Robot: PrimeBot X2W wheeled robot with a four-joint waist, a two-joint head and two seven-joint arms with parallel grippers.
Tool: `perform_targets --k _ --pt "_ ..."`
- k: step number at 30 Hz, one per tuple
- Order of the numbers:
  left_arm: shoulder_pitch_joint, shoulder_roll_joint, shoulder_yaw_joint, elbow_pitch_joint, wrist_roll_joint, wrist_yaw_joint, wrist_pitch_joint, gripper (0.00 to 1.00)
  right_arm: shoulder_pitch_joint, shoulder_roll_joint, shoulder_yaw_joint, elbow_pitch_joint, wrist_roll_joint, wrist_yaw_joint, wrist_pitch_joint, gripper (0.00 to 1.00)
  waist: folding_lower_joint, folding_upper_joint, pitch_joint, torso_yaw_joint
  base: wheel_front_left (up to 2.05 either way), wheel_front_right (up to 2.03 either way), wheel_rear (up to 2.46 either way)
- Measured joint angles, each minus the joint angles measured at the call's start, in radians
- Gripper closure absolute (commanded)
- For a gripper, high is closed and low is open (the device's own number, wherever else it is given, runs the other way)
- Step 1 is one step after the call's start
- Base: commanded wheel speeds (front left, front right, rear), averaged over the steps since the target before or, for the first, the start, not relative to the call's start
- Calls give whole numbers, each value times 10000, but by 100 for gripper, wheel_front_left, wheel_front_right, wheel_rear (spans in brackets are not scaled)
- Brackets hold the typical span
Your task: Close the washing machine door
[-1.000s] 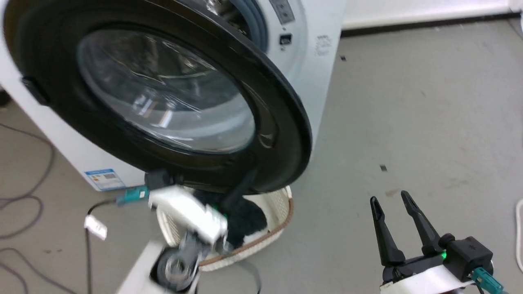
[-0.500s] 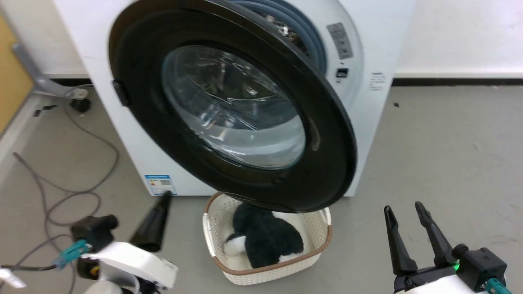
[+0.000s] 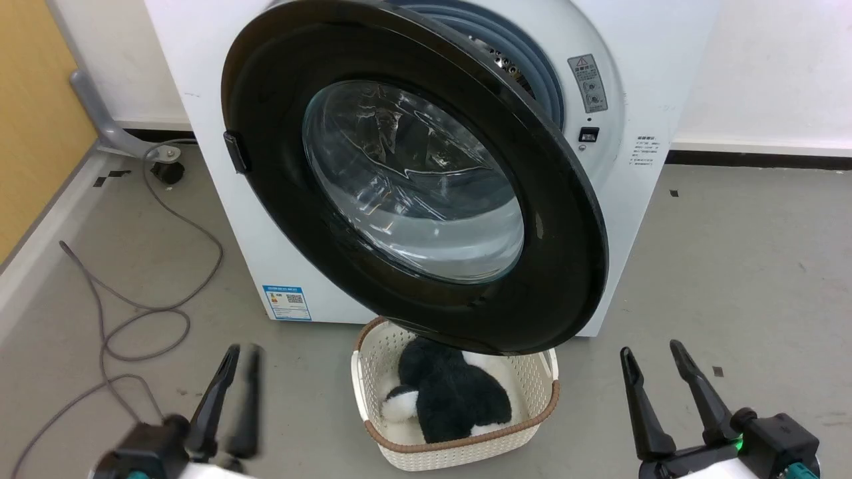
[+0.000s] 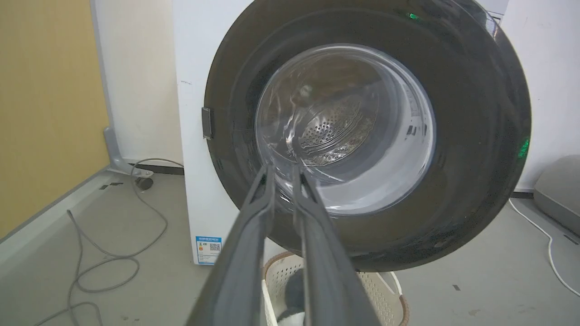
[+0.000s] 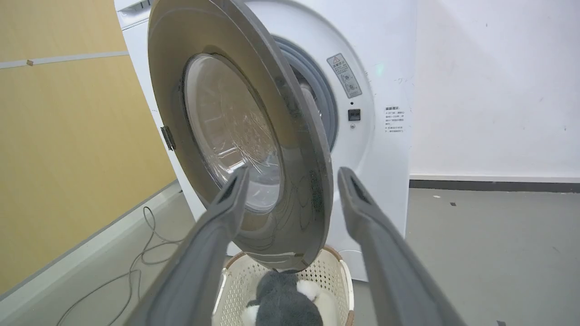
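The washing machine [image 3: 639, 219] is a white front-loader facing me. Its door [image 3: 413, 186], black-rimmed with a bulging glass window, hangs partly open from a hinge on its left and swings out over a basket. The grey-blue gasket [image 3: 532, 60] shows behind the door's upper right edge. My left gripper [image 3: 243, 349] is low on the left, blurred, well short of the door, its fingers only a narrow gap apart. In the left wrist view this gripper [image 4: 282, 170] points at the door [image 4: 476, 136]. My right gripper [image 3: 651, 348] stands open and empty at the lower right. In its wrist view [image 5: 292, 174] it frames the door's free edge [image 5: 312, 149].
A cream perforated basket [image 3: 466, 444] with a black and white plush toy [image 3: 452, 399] sits on the floor under the door. A grey cable [image 3: 133, 319] loops over the floor on the left. A yellow panel [image 3: 33, 133] lines the far left. Bare grey floor [image 3: 732, 266] lies to the right.
The head camera has risen and turned. My left gripper has drawn back from under the door by the basket to the lower left, and its fingers now stand slightly apart. The right gripper shifted and turned a little, staying open.
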Motion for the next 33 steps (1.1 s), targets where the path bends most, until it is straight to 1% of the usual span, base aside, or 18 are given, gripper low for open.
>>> perform_targets --k 3,9,10,11,12,16,20,28,33 --pt "272 -332 44 25 203 -150 0 0 32 -2 19 0 0 0 0 0 0 0 12 38 0 0 0" --pt "468 -635 255 169 654 -520 0 0 68 -56 127 69 36 0 0 0 0 0 40 116 0 0 0" --pt "468 -669 259 201 734 -593 0 0 71 -63 113 92 48 0 0 55 0 0 48 147 0 0 0" --pt "468 -702 263 234 819 -663 0 0 71 -73 100 100 52 0 0 98 0 0 60 185 0 0 0" --pt "466 -807 286 286 953 -759 0 0 71 -113 148 117 140 0 0 100 0 0 99 265 0 0 0" --pt "463 -1011 286 372 1145 -926 0 0 46 -330 533 157 267 0 0 100 0 0 255 432 0 0 0" --pt "350 -1304 291 389 1250 -1037 0 0 -336 -775 1147 263 272 0 2 100 0 0 594 610 0 0 0" --pt "-228 -1676 420 345 1375 -1340 0 0 -2168 -2031 1929 462 602 0 362 100 1 0 1554 1087 0 0 0" --pt "-635 -1837 460 341 1484 -1471 0 0 -3396 -2675 1960 807 1193 0 593 100 1 0 2199 1404 0 0 0"
